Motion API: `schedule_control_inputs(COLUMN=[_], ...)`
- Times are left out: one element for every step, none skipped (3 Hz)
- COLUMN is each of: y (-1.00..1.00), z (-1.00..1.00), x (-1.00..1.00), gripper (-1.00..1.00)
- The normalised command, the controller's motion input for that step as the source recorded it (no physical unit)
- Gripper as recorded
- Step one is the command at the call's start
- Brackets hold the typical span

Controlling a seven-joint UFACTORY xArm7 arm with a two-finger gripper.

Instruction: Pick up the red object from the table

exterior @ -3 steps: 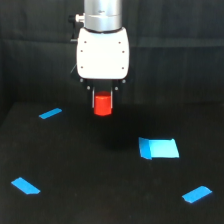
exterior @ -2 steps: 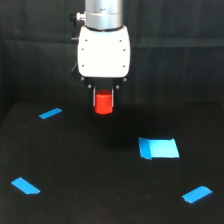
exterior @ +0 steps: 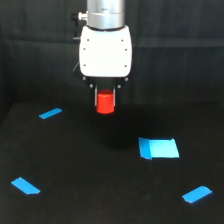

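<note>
The red object [exterior: 105, 102] is a small red-orange stubby block hanging clear above the black table [exterior: 100, 165] in the upper middle of the exterior view. My gripper [exterior: 105, 100] is shut on the red object, its dark fingers pressing both sides. Above the fingers sits the wide white gripper body [exterior: 106, 49], broader than the object. The object's top shows between the fingers.
Several blue tape pieces lie on the table: a strip [exterior: 50, 113] at the exterior view's left, a larger rectangle [exterior: 159, 148] at its right, one [exterior: 25, 185] at front left, one [exterior: 197, 193] at front right. A black cloth backdrop [exterior: 30, 55] hangs behind.
The gripper with the red object has risen slightly; the tape pieces have not moved.
</note>
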Motion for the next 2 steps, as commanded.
schedule_control_inputs(y=[0.02,0.04], z=[-0.05,-0.03], x=[0.01,0.0], gripper=[-0.99,-0.97])
